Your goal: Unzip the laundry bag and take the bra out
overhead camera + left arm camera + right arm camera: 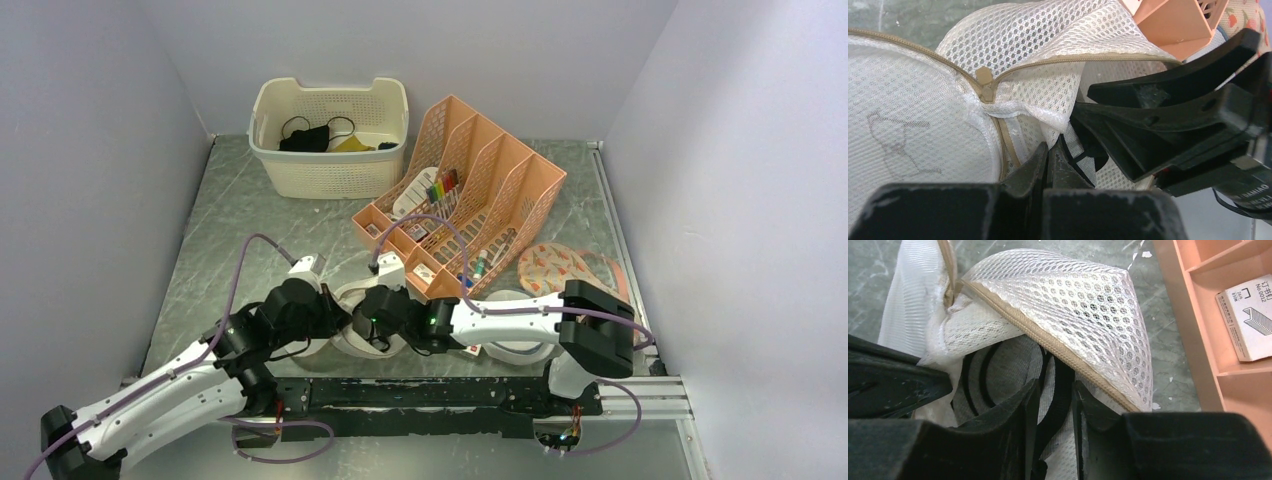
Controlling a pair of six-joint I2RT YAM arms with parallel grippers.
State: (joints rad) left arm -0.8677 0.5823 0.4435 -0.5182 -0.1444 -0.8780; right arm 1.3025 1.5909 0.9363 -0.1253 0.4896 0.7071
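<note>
Laundry bag point(1068, 305) is unzipped, opening faced toward right gripper point(1054, 405), which is narrowly parted around bra strap point(1058, 390); left gripper point(1048, 160) is clamped on bag edge; orange file rack point(470, 190) stands just behind.

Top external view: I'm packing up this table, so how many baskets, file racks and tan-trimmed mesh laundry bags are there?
Cream basket: 1
Orange file rack: 1
Tan-trimmed mesh laundry bag: 1
Total: 3

White mesh laundry bag point(1083, 305), tan zipper parted; black bra point(1058, 390) straps inside
</note>
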